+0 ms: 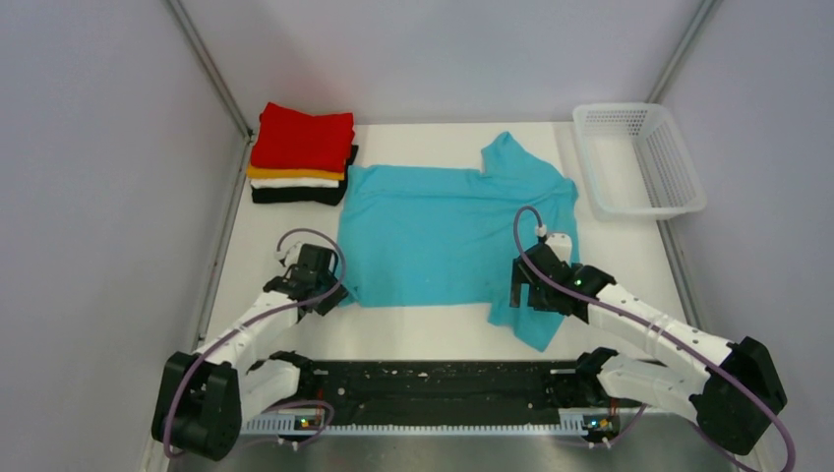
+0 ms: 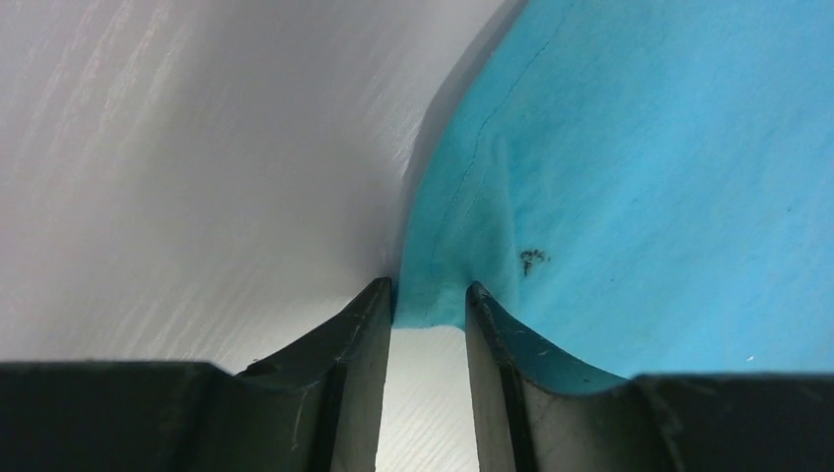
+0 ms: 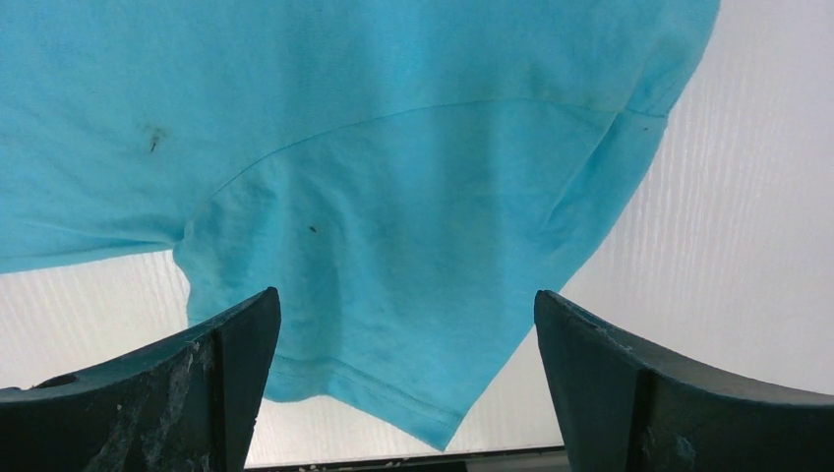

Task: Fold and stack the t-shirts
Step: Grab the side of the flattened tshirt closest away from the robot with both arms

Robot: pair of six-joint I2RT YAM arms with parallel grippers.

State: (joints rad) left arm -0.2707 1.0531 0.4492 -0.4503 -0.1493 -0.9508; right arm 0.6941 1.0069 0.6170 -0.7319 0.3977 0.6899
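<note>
I have the blue shirt spread flat midway between the side edges, stack at the far-left corner. Soft, light cloth, best pinched at corners: left gripper, part open, is around its near-left corner; right gripper gapes over the near sleeve

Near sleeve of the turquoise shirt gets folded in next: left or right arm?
Right, probably. The right tool, open, hangs directly over that sleeve of the turquoise shirt; the left tool is across at the hem corner, part open around the cloth.
</note>
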